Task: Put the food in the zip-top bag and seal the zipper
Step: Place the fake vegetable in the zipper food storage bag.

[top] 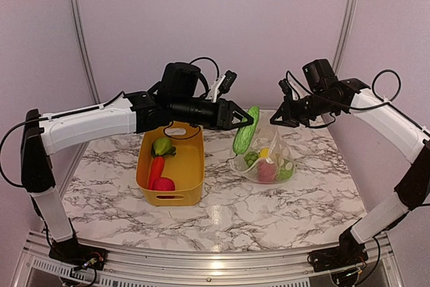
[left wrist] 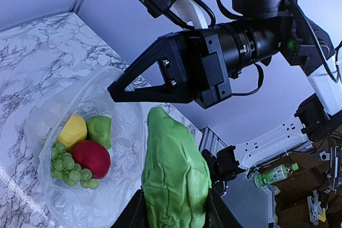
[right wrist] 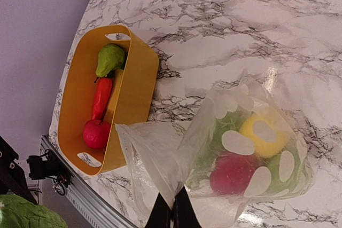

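Observation:
My left gripper (top: 247, 120) is shut on a green cucumber (top: 245, 130), which hangs above the open mouth of the clear dotted zip-top bag (top: 267, 160); it also shows in the left wrist view (left wrist: 172, 174). My right gripper (top: 274, 121) is shut on the bag's mouth edge (right wrist: 173, 196) and holds it up. Inside the bag (left wrist: 96, 126) lie a yellow lemon (left wrist: 72, 130), a green apple (left wrist: 100, 130), a red apple (left wrist: 92, 158) and green grapes (left wrist: 67, 167). The zipper strip is hard to make out.
A yellow bin (top: 171, 164) stands left of the bag and holds a green pear-shaped fruit (right wrist: 109, 59), an orange-red carrot (right wrist: 101, 97) and a red fruit (right wrist: 96, 133). The marble table (top: 282, 206) ends at a metal rail in front.

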Robot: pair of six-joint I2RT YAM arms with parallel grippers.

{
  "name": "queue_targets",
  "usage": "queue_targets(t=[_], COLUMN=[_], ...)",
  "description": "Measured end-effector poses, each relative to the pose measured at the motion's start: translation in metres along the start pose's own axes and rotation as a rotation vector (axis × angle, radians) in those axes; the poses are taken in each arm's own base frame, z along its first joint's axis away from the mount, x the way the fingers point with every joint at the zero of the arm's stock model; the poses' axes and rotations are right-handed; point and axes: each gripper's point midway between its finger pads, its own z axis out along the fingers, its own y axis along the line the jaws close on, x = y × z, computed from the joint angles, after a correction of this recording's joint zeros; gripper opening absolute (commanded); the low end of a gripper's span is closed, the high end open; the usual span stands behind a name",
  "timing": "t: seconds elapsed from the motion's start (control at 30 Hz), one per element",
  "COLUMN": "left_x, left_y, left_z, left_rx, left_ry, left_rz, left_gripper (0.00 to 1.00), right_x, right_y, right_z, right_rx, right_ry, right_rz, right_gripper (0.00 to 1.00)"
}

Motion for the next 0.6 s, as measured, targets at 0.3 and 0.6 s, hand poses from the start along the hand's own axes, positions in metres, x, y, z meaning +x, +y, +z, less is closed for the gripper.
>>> queue_targets(t=[0.3,0.6], left_x=[0.041,0.078], left_y=[-0.003,0.046], left_z=[0.022,0.061], left_rx=[0.09,-0.031], left_ry=[0.139,0.258], left_rz=[-0.044,-0.194], left_gripper=[0.19,0.2], right_x=[0.001,0.003], right_y=[0.002,0.003], right_z=[0.001,0.002], right_rx=[-0.011,-0.022], right_ry=[0.008,0.018], right_rz=[0.008,0.01], right_gripper=[0.0,0.0])
